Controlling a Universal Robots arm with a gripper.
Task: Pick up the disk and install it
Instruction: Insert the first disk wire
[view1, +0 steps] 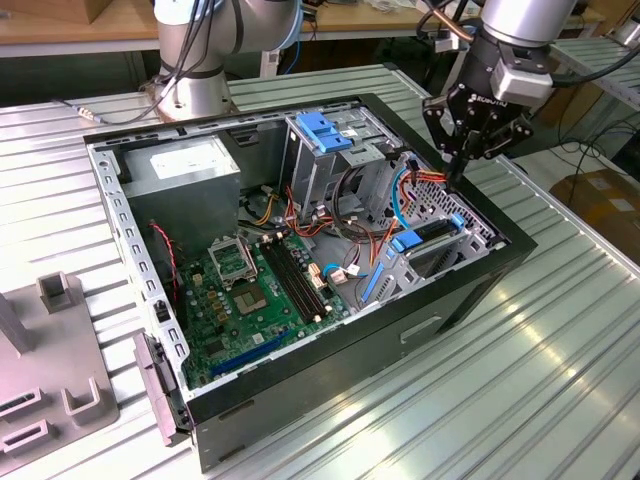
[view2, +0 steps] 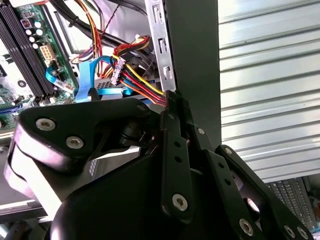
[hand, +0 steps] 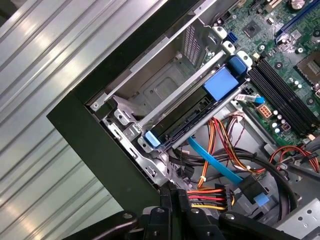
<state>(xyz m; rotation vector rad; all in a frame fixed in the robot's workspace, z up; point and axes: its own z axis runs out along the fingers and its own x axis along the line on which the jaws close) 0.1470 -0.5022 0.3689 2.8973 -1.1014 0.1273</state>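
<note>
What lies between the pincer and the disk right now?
In the first wrist view, coloured wires and a blue cable cross the gap between the pincer and the disk.

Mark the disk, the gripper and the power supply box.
disk (hand: 186, 115), first wrist view, on its dark body between the blue carrier ends.
gripper (view1: 455, 170), exterior view, at its fingertips.
power supply box (view1: 188, 160), exterior view, on its white label.

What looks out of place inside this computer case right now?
Nothing damaged or spilled. The disk sits straight in its bay. One oddity: the shut end effector is right beside loose coloured wires by the case wall.
</note>
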